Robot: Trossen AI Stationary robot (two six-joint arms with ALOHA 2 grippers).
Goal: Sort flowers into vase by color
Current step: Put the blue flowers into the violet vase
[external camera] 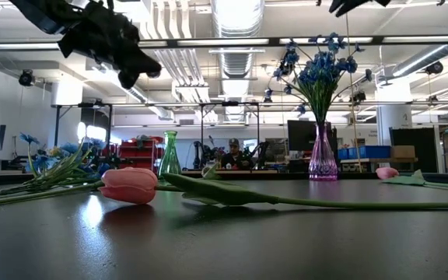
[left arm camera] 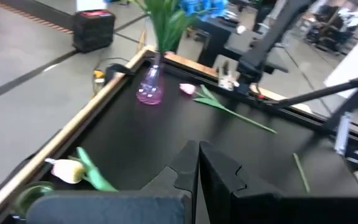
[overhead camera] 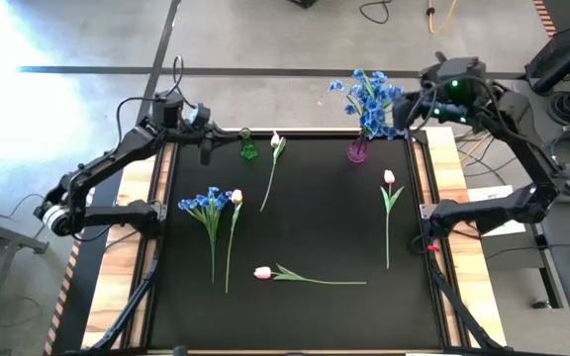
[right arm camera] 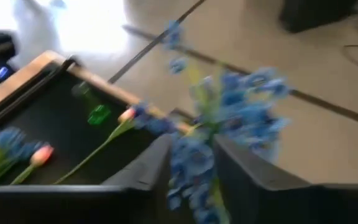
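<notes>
Blue flowers stand in the purple vase at the table's far right corner. Right gripper is beside them, fingers nearly shut; lift straight clear so stems aren't dragged out. Left gripper waits near the green vase, fingers pressed together.

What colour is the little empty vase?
Green: the small glass vase at the mat's far edge is see-through green, clearest in the low view.

Pink tulip lies on the dark surface nearest the camera, its green stem running off along the surface. Far edge: green vase standing empty; purple vase holding upright blue flowers. Blue bunch lies at one side, another pink tulip at the other; a dark arm hangs overhead.
</notes>
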